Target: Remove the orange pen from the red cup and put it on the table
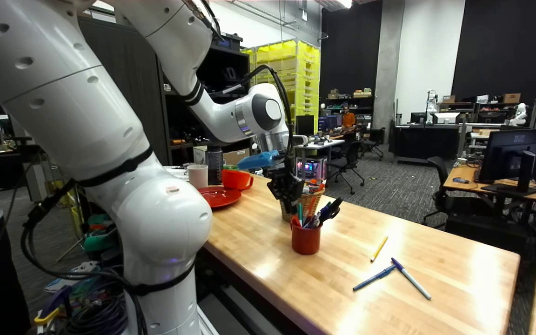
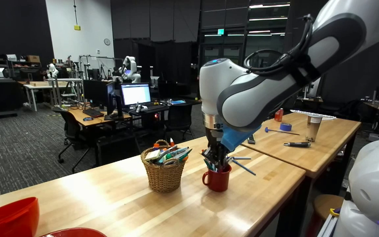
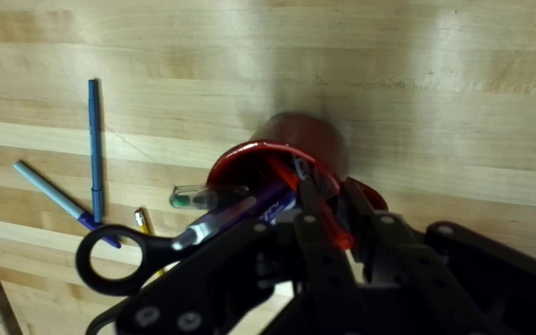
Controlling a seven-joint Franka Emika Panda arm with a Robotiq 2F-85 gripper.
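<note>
Wrist view: my gripper (image 3: 330,188) points down over the red cup (image 3: 303,132), its fingers parted so that a gap shows between them. The orange pen (image 3: 335,229) leans in the cup, its upper end lying in that gap; whether either finger touches it, I cannot tell. Beside it, a purple pen (image 3: 235,214) and a pair of scissors (image 3: 158,247) stick out past the rim. On the table (image 3: 184,100) lie a blue pen (image 3: 95,144), a pale blue pen (image 3: 54,195) with a purple cap, and a yellow pencil (image 3: 144,227); the two blue ones meet at their ends. In an exterior view the cup stands upright under my fingers, with a wicker basket (image 2: 164,179) of pens (image 2: 185,154) near it.
</note>
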